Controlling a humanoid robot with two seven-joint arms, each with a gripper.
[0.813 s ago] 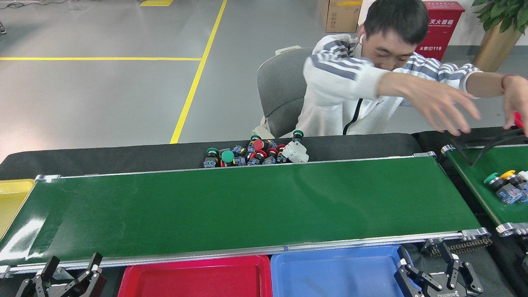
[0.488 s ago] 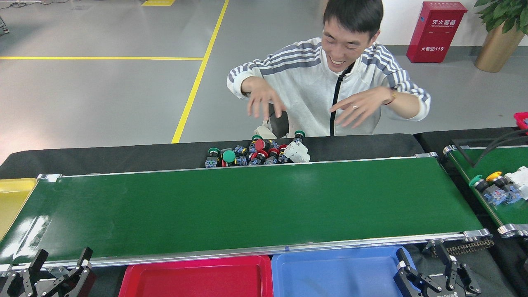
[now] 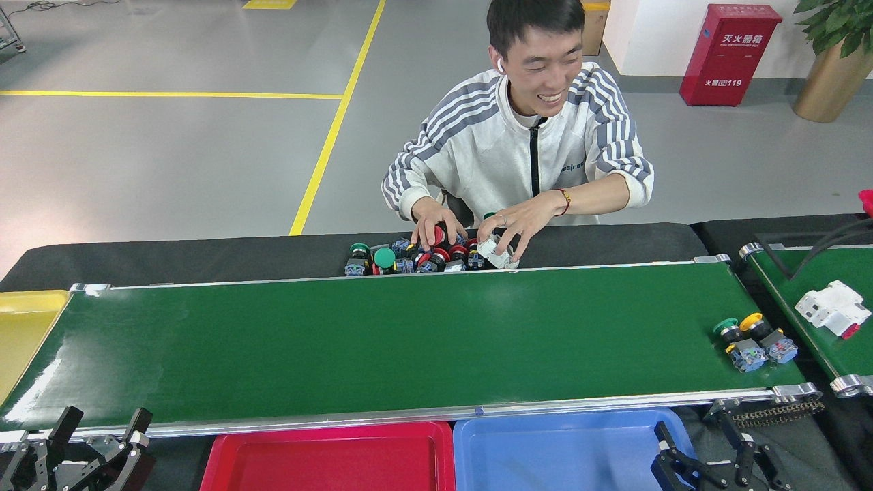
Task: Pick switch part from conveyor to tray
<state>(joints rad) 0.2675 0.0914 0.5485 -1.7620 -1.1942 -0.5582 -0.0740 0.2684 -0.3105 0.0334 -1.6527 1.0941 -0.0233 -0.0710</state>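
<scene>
- The left gripper point(image 3: 95, 436) sat low at the conveyor's point(image 3: 382, 341) near-left corner, its two black fingers point(image 3: 65, 421) pointing up and spread apart, holding nothing.
- The right gripper point(image 3: 706, 453) sat low below the conveyor's near-right corner, beside the blue tray point(image 3: 559, 453); its fingers stood apart, empty.
- Two switch parts, one green-capped point(image 3: 736, 341) and one yellow-capped point(image 3: 767, 335), lay touching at the conveyor's right end, near its near edge.
- A red tray point(image 3: 327, 457) lay against the near rail, left of the blue one.
- A person's hands point(image 3: 430, 221) rested in a pile of switches point(image 3: 409, 258) just beyond the far rail.
- A white part point(image 3: 829, 308) lay on the side belt point(image 3: 811, 273).
</scene>
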